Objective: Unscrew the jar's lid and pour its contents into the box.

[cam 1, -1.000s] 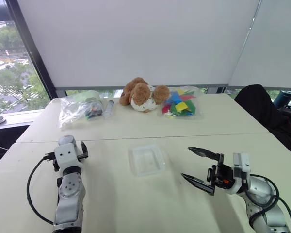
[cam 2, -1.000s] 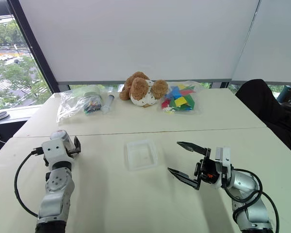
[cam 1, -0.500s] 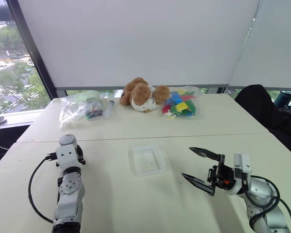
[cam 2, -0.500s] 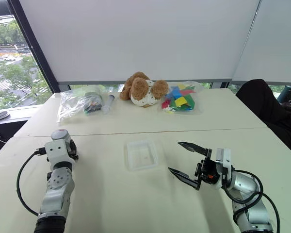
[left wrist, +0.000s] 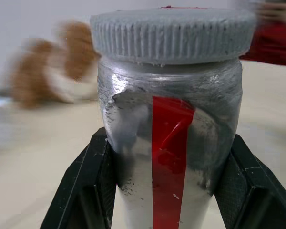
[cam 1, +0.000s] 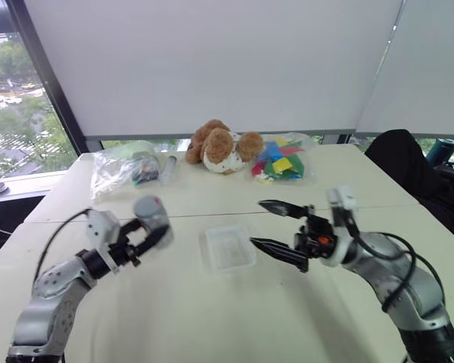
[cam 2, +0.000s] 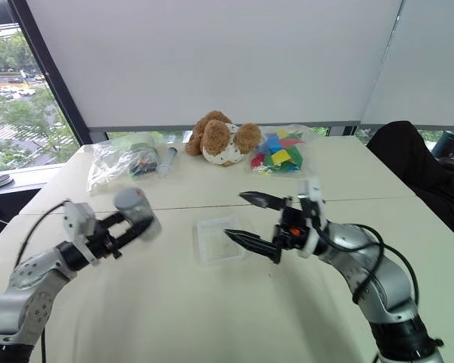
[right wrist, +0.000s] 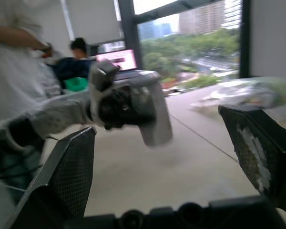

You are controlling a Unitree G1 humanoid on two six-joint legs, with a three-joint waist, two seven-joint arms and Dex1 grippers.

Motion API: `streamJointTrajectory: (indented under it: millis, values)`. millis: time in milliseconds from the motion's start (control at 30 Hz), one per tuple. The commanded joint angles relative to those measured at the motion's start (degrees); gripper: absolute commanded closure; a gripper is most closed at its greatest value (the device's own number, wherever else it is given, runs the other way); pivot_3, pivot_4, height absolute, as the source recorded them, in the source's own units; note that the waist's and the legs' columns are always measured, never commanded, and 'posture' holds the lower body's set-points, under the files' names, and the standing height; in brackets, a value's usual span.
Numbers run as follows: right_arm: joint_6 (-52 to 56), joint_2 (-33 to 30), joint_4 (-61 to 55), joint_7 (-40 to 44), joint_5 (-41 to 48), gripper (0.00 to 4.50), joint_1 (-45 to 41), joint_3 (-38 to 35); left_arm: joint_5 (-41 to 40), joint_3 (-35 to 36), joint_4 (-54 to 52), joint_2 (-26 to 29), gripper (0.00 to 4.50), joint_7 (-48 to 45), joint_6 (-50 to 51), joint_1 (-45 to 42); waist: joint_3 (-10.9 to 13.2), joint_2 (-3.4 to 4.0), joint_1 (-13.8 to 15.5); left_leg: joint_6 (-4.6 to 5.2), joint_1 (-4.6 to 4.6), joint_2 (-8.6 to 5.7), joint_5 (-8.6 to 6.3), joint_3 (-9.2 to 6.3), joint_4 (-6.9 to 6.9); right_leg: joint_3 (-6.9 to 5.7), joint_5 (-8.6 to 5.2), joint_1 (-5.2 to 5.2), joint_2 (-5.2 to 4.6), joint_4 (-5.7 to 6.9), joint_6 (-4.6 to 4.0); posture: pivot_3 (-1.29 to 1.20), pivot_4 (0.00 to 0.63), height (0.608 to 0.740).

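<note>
My left gripper (cam 1: 145, 236) is shut on the jar (cam 1: 152, 216), a silver-grey cylinder held upright above the table, left of the box. The left wrist view shows the jar (left wrist: 169, 143) with its red stripe between both black fingers (left wrist: 83, 191), and the ribbed lid (left wrist: 171, 36) screwed on. The contents are hidden inside. The box (cam 1: 228, 248) is a clear shallow tray lying at the table's centre. My right gripper (cam 1: 258, 223) hangs open over the box's right edge, pointing left at the jar (right wrist: 152, 112).
Along the table's far side lie a clear bag (cam 1: 125, 165), a syringe-like tube (cam 1: 169, 168), a teddy bear (cam 1: 223, 147) and a bag of coloured pieces (cam 1: 281, 160). A dark chair (cam 1: 408, 170) stands at the right. A person in white (right wrist: 14, 47) stands to the left of the table.
My left arm swung up from its place on the table's left and now holds the jar level toward the centre. My right gripper rose and moved left, still open.
</note>
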Motion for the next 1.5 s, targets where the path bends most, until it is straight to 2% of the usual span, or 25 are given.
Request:
streamJointTrajectory:
  millis: [33,300,700,800,900,1000,1133,1333,1500]
  values:
    - [5.49,3.17,-0.84,-2.99,1.62,0.0,-6.73,3.02,-0.66,-2.93,-4.02,1.39,2.45,-3.9,1.79,-2.08,0.0,-0.01,0.09,0.0,0.0,0.0,0.0,0.01,0.0,-0.01,0.0,0.0,0.02,0.0,0.0,0.0,0.15,0.74]
    - [9.56,9.76,4.5,-5.11,-5.76,0.0,-17.09,11.11,1.79,-8.83,-7.15,-1.93,2.45,-3.35,2.39,-4.4,0.0,-0.01,-0.33,0.0,-0.01,-0.2,0.0,0.0,-0.02,-0.01,0.03,-0.05,0.06,0.06,0.05,0.0,0.15,0.74]
    - [10.97,10.43,6.98,-1.49,-10.72,0.0,-18.95,13.64,2.67,-9.34,-9.79,-3.25,2.45,-1.65,3.0,-4.2,0.0,0.0,-1.34,0.0,-0.02,-0.19,0.0,-0.03,-0.09,-0.02,0.12,-0.12,0.1,0.12,0.23,0.0,0.15,0.74]
    - [10.63,9.99,7.03,0.05,-11.81,0.77,-18.45,13.85,2.15,-9.31,-11.15,-3.25,2.45,-0.51,4.45,-4.72,0.01,0.0,-1.33,0.0,-0.02,-0.19,0.0,-0.04,-0.09,-0.01,0.13,-0.12,0.1,0.13,0.24,0.0,0.15,0.74]
    - [10.15,10.06,7.21,1.17,-12.55,2.13,-18.21,13.5,1.83,-9.42,-12.04,-3.19,2.45,0.16,5.7,-5.34,0.0,0.0,-1.31,0.0,-0.02,-0.19,0.0,-0.04,-0.09,-0.02,0.13,-0.12,0.1,0.13,0.24,0.0,0.15,0.74]
    - [9.54,9.97,7.33,2.6,-12.43,2.12,-18.11,12.7,1.68,-9.46,-12.64,-2.95,2.45,0.49,6.9,-6.1,0.01,0.0,-1.31,0.0,-0.02,-0.19,0.0,-0.04,-0.09,-0.01,0.13,-0.12,0.1,0.13,0.24,0.0,0.15,0.74]
    - [5.88,7.45,7.74,11.29,-11.9,2.12,-17.8,13.47,0.93,-9.55,-12.95,-1.99,2.45,-1.0,8.2,-7.24,0.01,-0.01,-1.26,0.01,-0.02,-0.19,0.0,-0.03,-0.09,-0.02,0.13,-0.11,0.11,0.13,0.25,0.0,0.15,0.74]
    - [2.47,4.21,13.52,31.72,-9.89,2.12,-22.03,16.07,-2.21,-11.48,-13.51,0.25,2.45,-10.34,9.01,-8.77,0.02,0.01,-1.47,0.01,-0.01,-0.18,0.0,-0.01,-0.09,-0.02,0.12,-0.1,0.13,0.12,0.25,0.0,0.15,0.74]
    - [0.62,4.77,18.52,38.12,-11.19,2.12,-25.76,16.49,-2.83,-11.78,-13.36,0.63,2.45,-14.35,9.06,-8.15,0.04,0.04,-1.55,0.01,-0.01,0.07,0.0,-0.02,-0.08,-0.02,0.13,-0.12,0.38,0.12,0.24,0.0,0.15,0.74]
